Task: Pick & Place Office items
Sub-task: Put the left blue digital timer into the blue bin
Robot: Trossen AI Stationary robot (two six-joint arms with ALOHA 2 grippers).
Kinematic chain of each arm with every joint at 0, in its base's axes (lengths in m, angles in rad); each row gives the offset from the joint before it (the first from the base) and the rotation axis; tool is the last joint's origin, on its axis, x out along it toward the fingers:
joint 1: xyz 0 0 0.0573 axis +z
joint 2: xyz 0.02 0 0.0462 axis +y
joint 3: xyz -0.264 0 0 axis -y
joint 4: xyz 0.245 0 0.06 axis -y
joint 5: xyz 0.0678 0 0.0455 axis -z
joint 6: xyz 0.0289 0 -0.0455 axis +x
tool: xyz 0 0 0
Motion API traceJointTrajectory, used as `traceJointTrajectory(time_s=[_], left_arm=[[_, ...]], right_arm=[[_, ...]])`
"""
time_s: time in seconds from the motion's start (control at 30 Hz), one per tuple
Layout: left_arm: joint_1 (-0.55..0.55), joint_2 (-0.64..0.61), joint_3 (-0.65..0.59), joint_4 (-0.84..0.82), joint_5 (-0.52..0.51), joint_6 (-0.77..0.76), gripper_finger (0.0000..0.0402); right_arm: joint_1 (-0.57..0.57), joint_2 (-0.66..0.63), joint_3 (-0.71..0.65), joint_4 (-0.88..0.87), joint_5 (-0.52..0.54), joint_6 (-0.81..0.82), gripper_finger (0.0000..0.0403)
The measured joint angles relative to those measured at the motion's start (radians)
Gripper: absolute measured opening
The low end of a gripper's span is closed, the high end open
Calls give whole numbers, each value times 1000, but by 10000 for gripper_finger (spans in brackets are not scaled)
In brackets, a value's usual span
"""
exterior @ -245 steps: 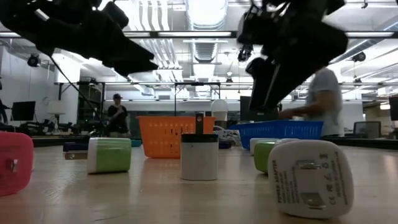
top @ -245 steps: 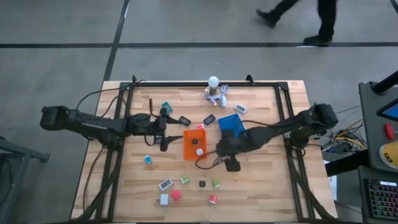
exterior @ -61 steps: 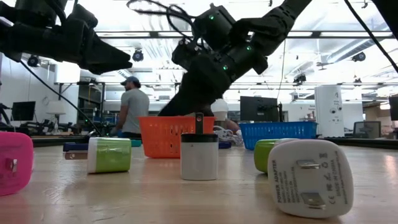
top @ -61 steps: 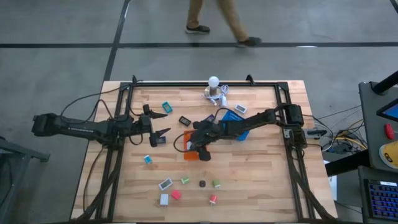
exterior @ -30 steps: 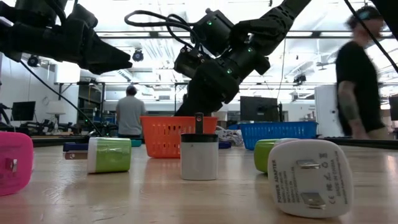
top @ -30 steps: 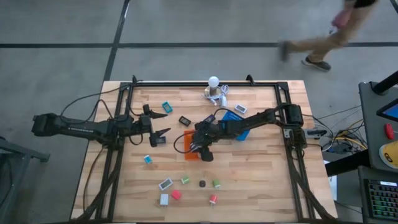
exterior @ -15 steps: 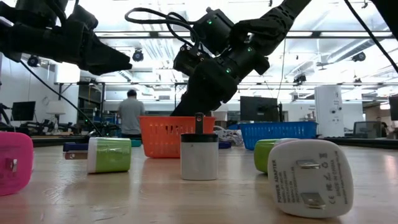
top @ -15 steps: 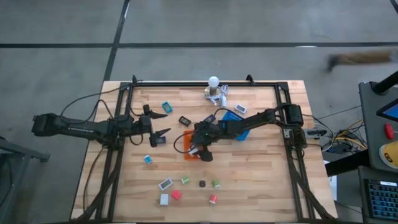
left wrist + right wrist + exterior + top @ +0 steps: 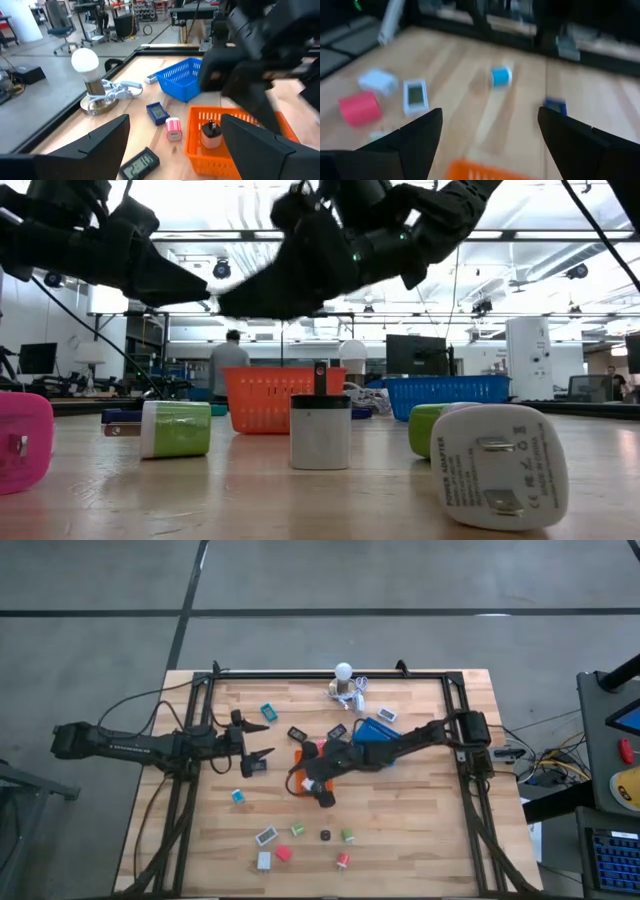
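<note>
Left wrist view: white blocky plug (image 9: pixel 212 135) inside slotted orange plastic tray (image 9: pixel 235 142).

Orange tray (image 9: pixel 235 137) beside blue tray (image 9: pixel 182 82); bulb cluster (image 9: pixel 95 80) nearby.

on the wood near me lie a pink plug adapter (image 9: pixel 22 442), a green one (image 9: pixel 176 429) on its side, a white one (image 9: pixel 320 431) upright, and a white charger (image 9: pixel 498 465) tilted with prongs showing. a white adapter (image 9: pixel 211 135) stands in the orange tray; a pink piece (image 9: pixel 173 128) and a small clock (image 9: pixel 140 163) lie beside it.
</note>
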Motion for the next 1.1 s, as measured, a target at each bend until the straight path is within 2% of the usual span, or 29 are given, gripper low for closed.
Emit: traceJointTrajectory(time_s=[0.23, 0.47, 0.73, 1.1], left_arm=[[0, 0, 0, -112, 1, -87, 316], [0, 7, 5, -240, 58, -181, 316], [-2, 52, 98, -484, 94, -273, 316], [-5, 260, 282, -767, 117, -309, 316]], right_arm=[[48, -28, -109, 319, -4, -8, 326], [86, -124, -269, 563, 7, -31, 326], [122, -227, -391, 595, 35, -52, 326], [228, -366, -528, 621, 143, -132, 326]])
